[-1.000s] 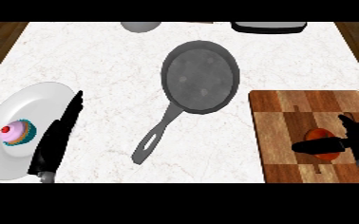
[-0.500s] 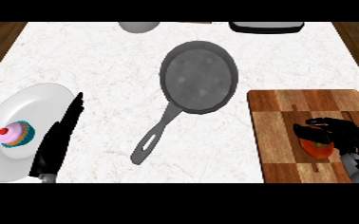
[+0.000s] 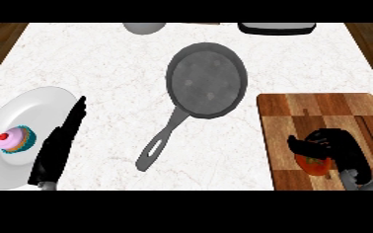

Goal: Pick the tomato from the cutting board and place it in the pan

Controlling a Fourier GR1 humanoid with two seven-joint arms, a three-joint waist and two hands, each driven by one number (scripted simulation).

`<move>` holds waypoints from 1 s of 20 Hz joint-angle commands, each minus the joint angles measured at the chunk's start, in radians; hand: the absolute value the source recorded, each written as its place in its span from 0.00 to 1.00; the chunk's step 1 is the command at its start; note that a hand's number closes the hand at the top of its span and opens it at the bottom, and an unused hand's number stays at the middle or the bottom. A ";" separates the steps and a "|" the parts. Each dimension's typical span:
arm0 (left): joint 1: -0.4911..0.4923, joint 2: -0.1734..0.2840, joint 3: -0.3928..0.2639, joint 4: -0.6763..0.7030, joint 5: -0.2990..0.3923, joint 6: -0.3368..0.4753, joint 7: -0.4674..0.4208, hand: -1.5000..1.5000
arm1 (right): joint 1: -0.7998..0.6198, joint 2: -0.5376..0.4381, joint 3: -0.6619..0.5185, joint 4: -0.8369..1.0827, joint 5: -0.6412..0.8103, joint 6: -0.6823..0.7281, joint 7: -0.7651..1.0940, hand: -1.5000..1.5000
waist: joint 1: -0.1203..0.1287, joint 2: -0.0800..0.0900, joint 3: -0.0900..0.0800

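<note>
Since earlier, we are curling our right hand [image 3: 331,148] round the tomato [image 3: 317,165] at lower right, lifting panward [image 3: 207,79] next.

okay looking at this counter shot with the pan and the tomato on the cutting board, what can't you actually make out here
All in the head view:
- Tomato: mostly covered by the right hand curled over it; whether it has left the cutting board cannot be told.
- Grey round thing at the top edge: cut off, unidentifiable.
- Black item at the top edge: only its near side shows.
- Plate: cut by the left edge and partly covered by the resting left hand.
</note>
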 commanded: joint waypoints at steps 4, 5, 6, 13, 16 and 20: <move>-0.017 -0.010 0.013 0.025 -0.004 -0.003 -0.004 0.50 | -0.031 -0.136 0.209 -0.103 0.236 0.121 0.088 1.00 | -0.004 0.000 0.000; -0.018 -0.004 0.012 -0.015 0.000 -0.003 0.034 0.50 | -0.054 -0.202 0.182 -0.177 0.259 0.129 0.132 1.00 | -0.010 -0.005 0.000; -0.003 -0.003 0.017 0.004 0.000 -0.009 0.014 0.50 | -0.050 -0.193 0.188 -0.233 0.328 0.078 0.179 1.00 | -0.015 -0.006 0.000; -0.019 -0.019 0.003 -0.008 -0.023 0.007 0.044 0.50 | -0.244 -0.305 0.078 -0.349 0.589 0.114 0.097 1.00 | -0.013 -0.008 0.000; 0.012 -0.011 0.016 -0.006 -0.022 -0.014 0.000 0.50 | -0.307 -0.197 0.104 -0.373 0.709 0.204 0.170 1.00 | 0.006 -0.002 0.001; -0.066 -0.013 0.056 0.063 -0.014 -0.046 -0.016 0.50 | -0.439 -0.068 0.032 -0.309 0.661 0.293 0.107 1.00 | 0.008 0.004 0.002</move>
